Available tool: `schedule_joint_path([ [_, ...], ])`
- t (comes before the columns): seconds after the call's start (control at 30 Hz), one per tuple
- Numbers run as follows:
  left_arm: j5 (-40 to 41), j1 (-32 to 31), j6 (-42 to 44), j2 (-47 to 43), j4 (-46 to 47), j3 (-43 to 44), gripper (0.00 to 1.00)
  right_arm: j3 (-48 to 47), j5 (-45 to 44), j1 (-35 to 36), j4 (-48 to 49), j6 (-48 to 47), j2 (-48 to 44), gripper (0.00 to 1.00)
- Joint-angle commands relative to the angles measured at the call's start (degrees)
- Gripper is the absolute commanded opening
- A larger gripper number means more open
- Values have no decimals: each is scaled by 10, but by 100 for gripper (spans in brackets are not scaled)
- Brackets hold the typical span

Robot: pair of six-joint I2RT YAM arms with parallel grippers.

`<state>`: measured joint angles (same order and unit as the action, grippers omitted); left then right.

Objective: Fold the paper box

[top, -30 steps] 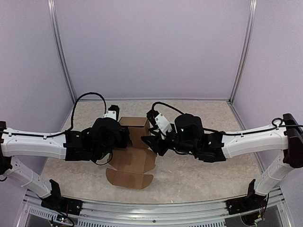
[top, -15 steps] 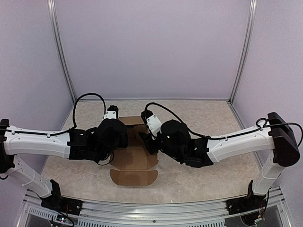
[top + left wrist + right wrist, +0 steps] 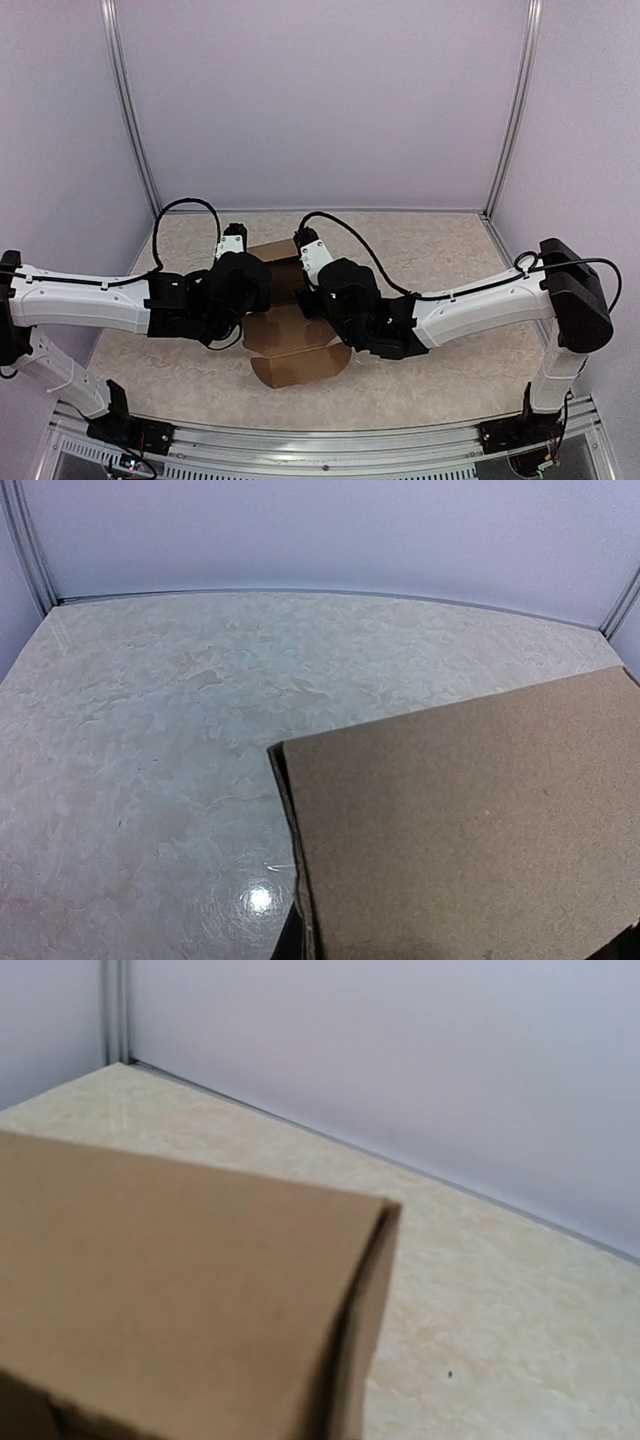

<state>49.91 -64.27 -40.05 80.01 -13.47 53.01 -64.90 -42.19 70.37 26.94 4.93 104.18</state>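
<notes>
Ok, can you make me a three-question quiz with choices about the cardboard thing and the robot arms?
1. Where is the paper box?
A) between the left arm and the right arm
B) in the far right corner
C) leaning on the back wall

2. What colour is it?
A) white
B) blue
C) brown

3. How is it folded?
A) a completely flat sheet
B) partly folded, with the near flap lying open
C) crushed into a ball

Answers:
1 A, the top view shows both arms meeting over it.
2 C, it is plain brown cardboard in every view.
3 B, the right wrist view shows a folded corner, while the rounded flap lies on the table.

2 white arms [image 3: 80, 300] — black cables [image 3: 190, 205]
</notes>
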Motion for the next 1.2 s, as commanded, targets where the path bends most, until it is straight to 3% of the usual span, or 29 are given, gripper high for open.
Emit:
schedule_joint_path([
  [0.0,-57,-22,4,1,22,24,0,-18,15,35,34,-24,20,0],
  [0.27,-54,-22,-5,-2,22,19,0,-18,-4,44,38,-29,18,0],
  [0.6,-72,-22,0,-3,46,10,37,-22,-22,40,29,-41,22,0],
  [0.83,-78,-22,-3,-2,53,4,47,-23,-16,29,27,-32,28,0],
  [1.0,-73,-18,-6,3,51,0,47,-13,-9,28,33,-29,19,0],
  [1.17,-80,-3,-8,0,66,-17,36,10,5,28,32,-6,-5,0],
])
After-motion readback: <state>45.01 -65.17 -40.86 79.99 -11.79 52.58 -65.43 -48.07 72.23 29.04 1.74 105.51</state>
